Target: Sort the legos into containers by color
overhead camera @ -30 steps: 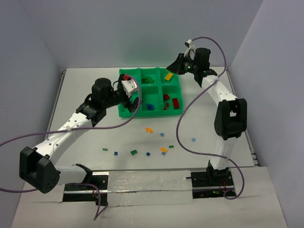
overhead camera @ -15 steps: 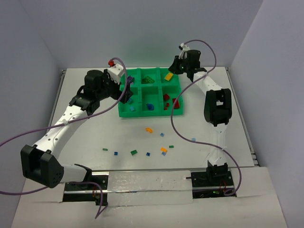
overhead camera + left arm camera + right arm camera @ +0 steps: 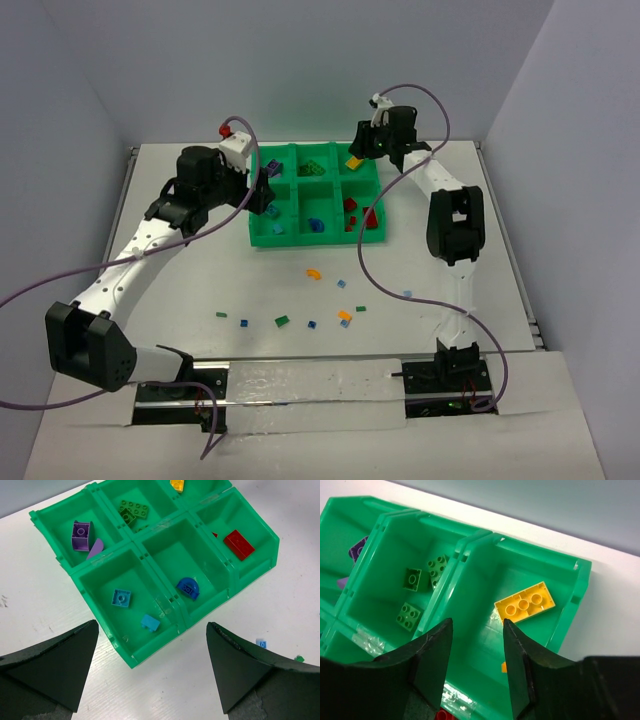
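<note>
Since seemingly light, stiff and slick, pinch loose coloured plastic lego bricks (image 3: 313, 272), lower centre on white bench (image 3: 270, 290) below green plastic tray (image 3: 300, 241), across flat sides. Left fingers (image 3: 50, 665) wide, right fingers (image 3: 425, 660) half-parted, both empty.

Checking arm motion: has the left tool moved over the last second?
Yes. The left tool has pulled left, from above the tray's near-left bin to its left edge.
</note>
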Controlling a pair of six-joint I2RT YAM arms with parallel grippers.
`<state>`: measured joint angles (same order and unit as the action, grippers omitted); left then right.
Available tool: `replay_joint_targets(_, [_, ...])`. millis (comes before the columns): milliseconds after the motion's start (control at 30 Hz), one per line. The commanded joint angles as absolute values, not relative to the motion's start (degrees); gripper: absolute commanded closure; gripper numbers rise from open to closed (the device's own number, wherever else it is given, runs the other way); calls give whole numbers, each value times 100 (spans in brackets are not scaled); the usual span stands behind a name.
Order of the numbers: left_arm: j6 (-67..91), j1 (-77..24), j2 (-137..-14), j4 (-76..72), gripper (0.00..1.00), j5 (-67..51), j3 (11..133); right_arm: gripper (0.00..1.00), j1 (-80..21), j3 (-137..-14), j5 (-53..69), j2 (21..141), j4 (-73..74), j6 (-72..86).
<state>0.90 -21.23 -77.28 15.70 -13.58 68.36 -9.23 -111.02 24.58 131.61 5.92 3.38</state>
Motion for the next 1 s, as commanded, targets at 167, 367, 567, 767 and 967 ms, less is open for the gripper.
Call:
replay_joint_targets(167, [193,-2044,-7208,1289,1,-1207,6635,57,-1079,-9871,3761,10923,1909,-1012])
replay_joint_targets(367, [324,-1878,-6820,1236,1,-1389,6263,57,-1709,-7852,3600,8807,2727,-2112])
replay_joint_targets(567, [343,-1794,-6646,1361,1,-1388,6178,58,-2949,-6685,2827,8228,3005,-2590])
replay_joint_targets(767, [316,-1675,-6483,1552,1,-1421,6264,53,-3514,-6837,2489,8895,3120,-2450])
replay_joint_targets(967, [413,-1539,-6346,1679,1,-1424,6267,49,-3927,-7310,2163,9620,3233,-2409])
